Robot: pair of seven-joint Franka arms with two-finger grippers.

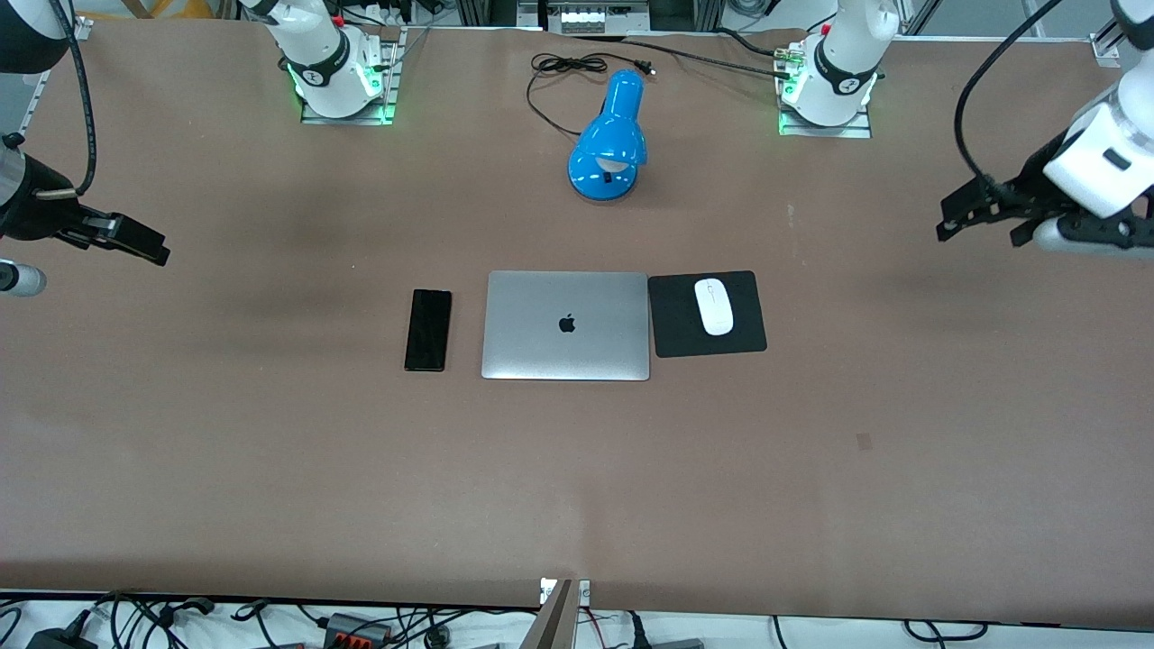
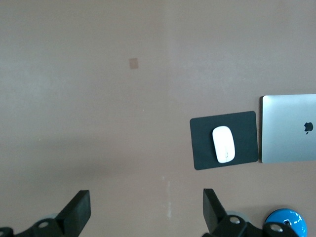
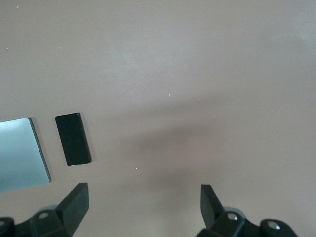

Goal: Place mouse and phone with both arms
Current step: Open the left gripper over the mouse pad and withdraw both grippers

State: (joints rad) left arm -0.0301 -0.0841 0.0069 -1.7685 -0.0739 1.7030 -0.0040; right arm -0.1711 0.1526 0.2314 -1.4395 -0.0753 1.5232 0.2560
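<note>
looks nearly done, maybe all done. mouse (image 1: 716, 306) lying on the black mat (image 1: 748, 335), mat just beside the closed silver laptop (image 1: 566, 351) toward the left arm's end of the bench (image 1: 270, 451). phone (image 1: 428, 330) lying flat on the bench just beside the laptop, toward the right arm's end. neither one held by anything. left gripper (image 1: 978, 214) up in the air over bare bench near its own end, well apart from the mouse — jaws wide apart, nothing between them. right gripper (image 1: 126, 238) up over bare bench at its own end, well apart from the phone — jaws wide apart too, holding nothing. blue lamp (image 1: 609, 144) farther from the front camera than the laptop, not touched. nothing left to carry, by the look of it; maybe just pulling both arms away.
</note>
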